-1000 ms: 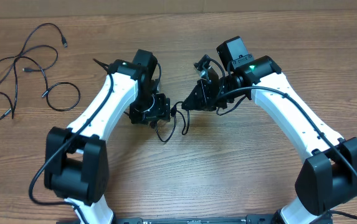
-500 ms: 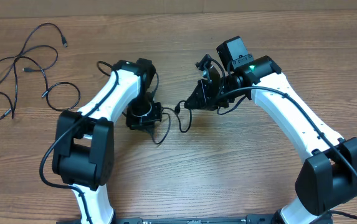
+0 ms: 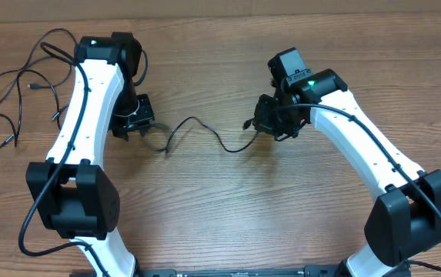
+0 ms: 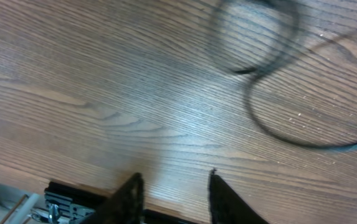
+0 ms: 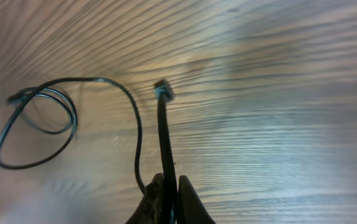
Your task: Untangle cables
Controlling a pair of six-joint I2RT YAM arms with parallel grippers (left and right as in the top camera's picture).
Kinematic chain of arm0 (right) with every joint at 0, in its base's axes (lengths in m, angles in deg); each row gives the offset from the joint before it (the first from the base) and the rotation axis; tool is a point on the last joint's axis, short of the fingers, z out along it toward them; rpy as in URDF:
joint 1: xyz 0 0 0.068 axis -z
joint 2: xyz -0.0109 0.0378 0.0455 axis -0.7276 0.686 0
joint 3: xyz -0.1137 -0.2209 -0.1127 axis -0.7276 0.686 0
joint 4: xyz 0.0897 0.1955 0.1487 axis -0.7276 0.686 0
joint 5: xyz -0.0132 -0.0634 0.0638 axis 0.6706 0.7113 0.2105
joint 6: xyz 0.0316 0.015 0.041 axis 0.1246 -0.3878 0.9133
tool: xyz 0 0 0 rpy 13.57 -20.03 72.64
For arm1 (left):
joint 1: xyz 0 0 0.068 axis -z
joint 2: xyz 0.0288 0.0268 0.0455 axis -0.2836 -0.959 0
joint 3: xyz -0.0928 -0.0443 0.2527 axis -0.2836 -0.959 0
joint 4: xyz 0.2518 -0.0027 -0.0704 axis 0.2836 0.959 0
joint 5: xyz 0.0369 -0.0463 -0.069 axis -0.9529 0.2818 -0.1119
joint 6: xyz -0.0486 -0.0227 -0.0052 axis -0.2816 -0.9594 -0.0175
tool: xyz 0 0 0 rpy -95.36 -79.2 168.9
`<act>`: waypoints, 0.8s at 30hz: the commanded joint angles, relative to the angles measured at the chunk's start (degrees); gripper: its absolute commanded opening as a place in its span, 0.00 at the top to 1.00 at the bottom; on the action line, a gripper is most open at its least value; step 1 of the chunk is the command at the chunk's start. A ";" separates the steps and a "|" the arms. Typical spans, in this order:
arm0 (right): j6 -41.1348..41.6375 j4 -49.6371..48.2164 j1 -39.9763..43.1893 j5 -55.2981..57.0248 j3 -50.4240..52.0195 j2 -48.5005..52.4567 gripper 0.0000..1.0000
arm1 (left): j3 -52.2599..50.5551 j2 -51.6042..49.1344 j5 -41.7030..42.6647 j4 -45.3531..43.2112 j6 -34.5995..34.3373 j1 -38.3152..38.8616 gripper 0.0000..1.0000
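- Currently the right jaws are clamped together on the stretched cable (image 3: 197,120). It snakes across the table (image 3: 228,223) between the 2 arms, while the loose cables (image 3: 18,108) lie at the far left beside the left arm (image 3: 89,92).
- The left jaws stand apart, and their fingers (image 4: 131,196) hold nothing.
- With only 1 end gripped, we judge that a pull from the right arm would drag the whole cable rather than straighten it.
- The left arm hangs close to the loose cables, so a low sweep could snag a strand and tangle it with the stretched one.
- Only a short tail with the plug end (image 5: 162,91) pokes past the right grip, so a sharp tug might slip it free.
- The right wrist view shows that pinch and a coil (image 5: 72,115) beyond it, both visible from overhead too.
- The left wrist view shows the empty gap and a blurred strand (image 4: 303,145) ahead, whereas from overhead we cannot tell whether the cable touches those jaws.
- Only the overhead view shows the loose cables.
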 commanded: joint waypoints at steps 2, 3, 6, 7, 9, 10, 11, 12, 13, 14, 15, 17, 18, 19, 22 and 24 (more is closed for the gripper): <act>9.46 2.29 -0.22 10.88 -0.13 -1.27 0.96 | 0.35 0.66 -0.42 -1.81 -0.83 2.34 0.50; 11.04 3.30 -0.22 13.11 -0.13 -1.27 0.96 | 0.07 0.66 -0.42 -2.78 -0.83 2.84 0.43; 12.74 4.81 -0.17 16.11 -0.13 -1.27 0.96 | -0.74 0.66 -0.42 -4.85 -0.83 3.45 0.28; 12.83 5.07 -0.13 16.35 -0.13 -1.27 0.96 | -1.64 0.66 -0.39 -6.27 -0.83 3.63 0.22; 12.61 5.16 -0.11 16.39 -0.13 -1.27 0.96 | -3.30 0.66 -0.48 -8.20 -0.81 3.67 0.14; 12.61 5.22 -0.11 16.41 -0.13 -1.27 0.96 | -4.70 0.66 -0.48 -9.68 -0.83 3.67 0.13; 12.61 5.22 -0.11 16.39 -0.13 -1.27 0.96 | -6.29 0.66 -0.48 -11.32 -0.83 3.67 0.13; 12.63 5.20 -0.11 16.39 -0.13 -1.27 0.96 | -8.33 0.66 -0.35 -13.57 -0.87 3.67 0.15; 12.63 5.16 -0.11 16.39 -0.13 -1.27 0.96 | -9.51 0.66 -0.02 -14.71 -0.87 3.65 0.17; 12.63 5.03 -0.11 16.37 -0.13 -1.27 0.96 | -12.13 0.63 1.40 -17.84 -0.63 3.65 0.22; 12.63 5.01 -0.11 16.37 -0.13 -1.27 0.96 | -14.19 0.66 2.91 -20.46 0.04 3.67 0.23; 12.63 4.59 -0.11 16.13 -0.13 -1.27 0.96 | -18.14 0.66 7.91 -26.82 1.36 3.72 0.23; 12.63 4.39 -0.11 16.13 -0.13 -1.27 0.96 | -19.28 0.66 9.14 -28.83 1.31 3.72 0.23; 12.63 4.28 -0.11 16.13 -0.13 -1.27 0.96 | -20.61 0.63 10.21 -31.43 0.76 3.72 0.24; 12.63 4.20 -0.13 16.13 -0.13 -1.27 0.96 | -23.54 0.63 9.81 -36.11 -2.47 3.72 0.28; 12.63 4.17 -0.13 16.13 -0.13 -1.27 0.96 | -25.35 0.46 9.44 -38.45 -4.46 3.72 0.33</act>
